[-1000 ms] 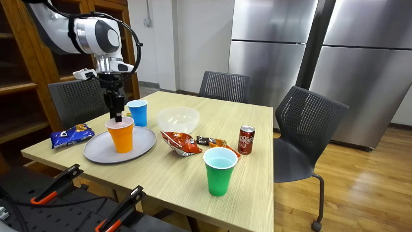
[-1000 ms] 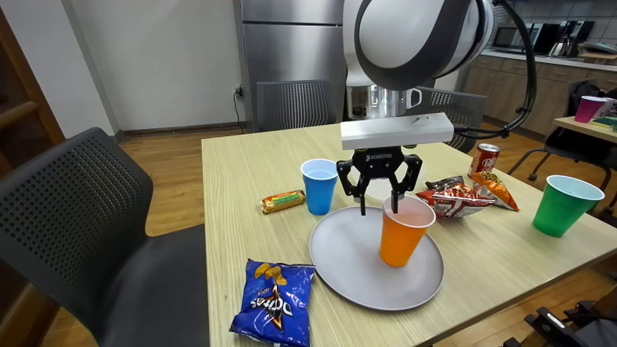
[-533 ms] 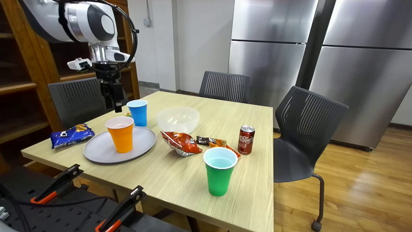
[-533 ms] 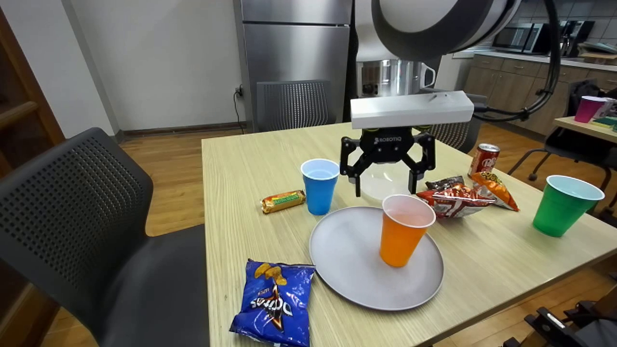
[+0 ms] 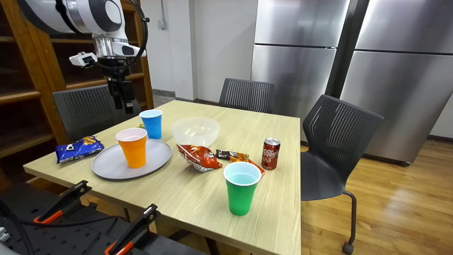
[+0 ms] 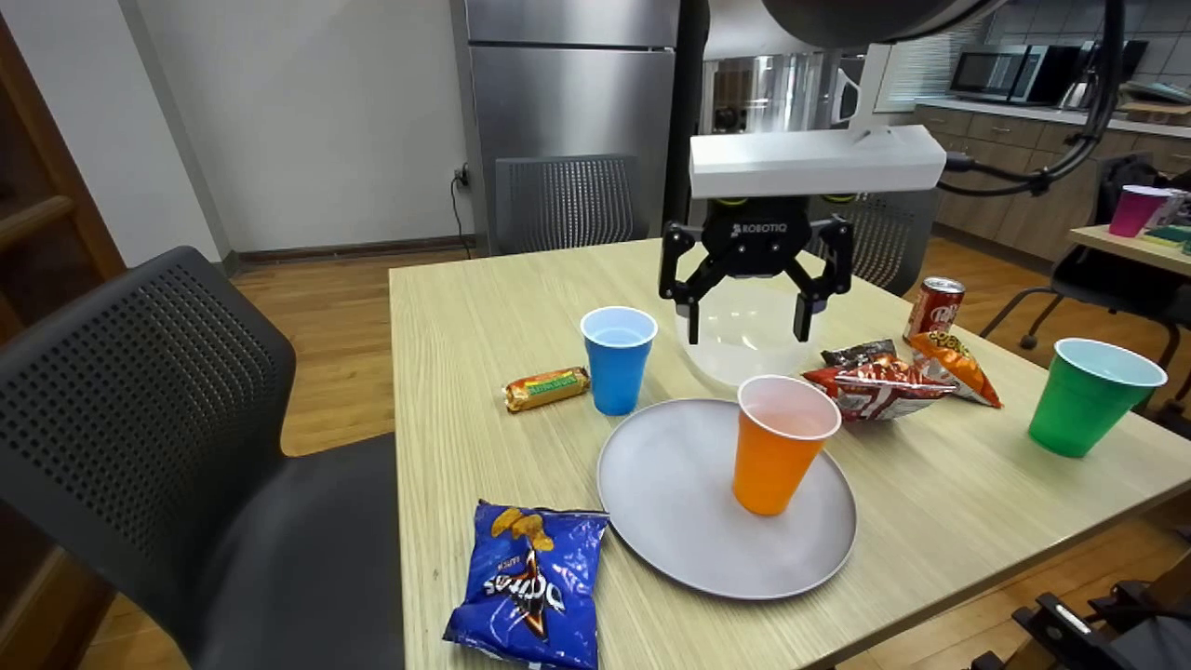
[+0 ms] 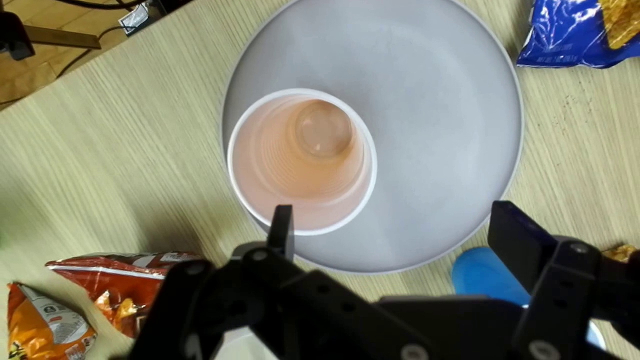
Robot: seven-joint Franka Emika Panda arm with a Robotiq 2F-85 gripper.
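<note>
In an exterior view, looks down kinda slantwise from the side of the gray plate [image 5: 157,152] toward the green cup [image 5: 242,194], set pretty well back. In an exterior view too, leans in from the plate's side toward the blue chip bag [image 6: 528,588], nearer and steeper. Faces fridge doors [image 5: 293,81] way beyond the plate in both exterior views. Shares the whole plate there, plus the orange cup [image 6: 777,458] on it. In the wrist view, stares nearly straight down from above the plate, nearest of all. Overlaps those on most of the plate plus that cup.
</note>
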